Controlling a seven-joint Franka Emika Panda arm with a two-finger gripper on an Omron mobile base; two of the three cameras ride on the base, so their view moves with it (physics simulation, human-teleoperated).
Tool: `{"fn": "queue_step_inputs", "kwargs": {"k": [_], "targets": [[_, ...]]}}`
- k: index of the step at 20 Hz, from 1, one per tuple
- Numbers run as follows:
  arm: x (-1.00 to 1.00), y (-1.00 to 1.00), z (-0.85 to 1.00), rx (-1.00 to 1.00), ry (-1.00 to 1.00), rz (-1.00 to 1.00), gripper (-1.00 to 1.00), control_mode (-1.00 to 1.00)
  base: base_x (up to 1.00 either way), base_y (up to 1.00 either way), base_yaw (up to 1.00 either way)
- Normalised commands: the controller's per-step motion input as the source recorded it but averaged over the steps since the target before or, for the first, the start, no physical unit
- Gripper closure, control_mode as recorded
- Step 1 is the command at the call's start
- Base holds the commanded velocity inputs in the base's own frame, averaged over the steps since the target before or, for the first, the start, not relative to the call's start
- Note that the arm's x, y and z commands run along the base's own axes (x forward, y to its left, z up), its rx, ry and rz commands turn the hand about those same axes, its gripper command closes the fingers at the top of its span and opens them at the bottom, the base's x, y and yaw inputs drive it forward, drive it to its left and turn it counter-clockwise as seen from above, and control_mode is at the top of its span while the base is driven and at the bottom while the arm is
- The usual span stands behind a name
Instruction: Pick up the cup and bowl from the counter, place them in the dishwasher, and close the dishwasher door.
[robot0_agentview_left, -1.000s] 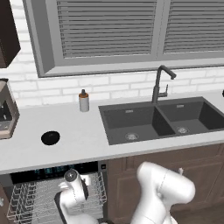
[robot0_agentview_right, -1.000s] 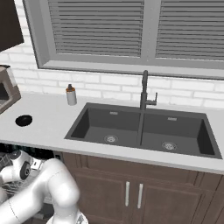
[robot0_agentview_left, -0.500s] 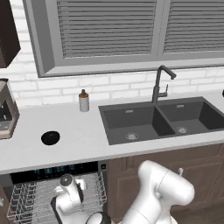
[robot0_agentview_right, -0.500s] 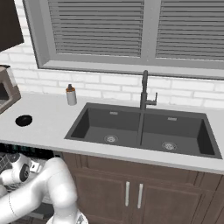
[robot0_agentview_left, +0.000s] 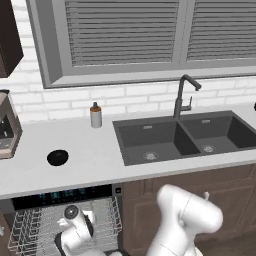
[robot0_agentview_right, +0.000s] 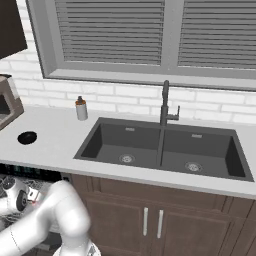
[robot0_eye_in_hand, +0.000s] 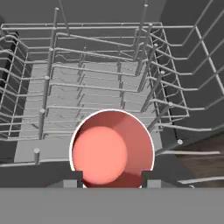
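Tool clamped on cup above dishwasher rack

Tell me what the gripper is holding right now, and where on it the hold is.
The gripper holds the cup over the dishwasher's wire rack, one finger on each side of its wall near the red-lined rim.

White glossy arm, bulbous rounded links, lower right of left base view; same arm lower left of right base view. Dark round joint cap. Small dark finger tips.
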Motion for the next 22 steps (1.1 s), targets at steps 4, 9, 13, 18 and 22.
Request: {"fn": "queue_step_inputs", "kwargs": {"k": [4,9,13,18,22], "targets": [[-0.65,0.17,0.19,-0.04,-0.14,0.0,-1.0,-1.0,0.0,0.0,0.0],[-0.56,0.04,0.9,-0.01,0.0,0.0,-1.0,-1.0,0.0,0.0,0.0],[-0.43,0.0,1.0,0.0,0.12,0.0,-1.0,-1.0,0.0,0.0,0.0],[0.0,0.0,1.0,0.0,0.12,0.01,-1.0,-1.0,0.0,0.0,0.0],[0.0,0.0,1.0,0.0,-0.01,0.04,-1.0,-1.0,0.0,0.0,0.0]]}}
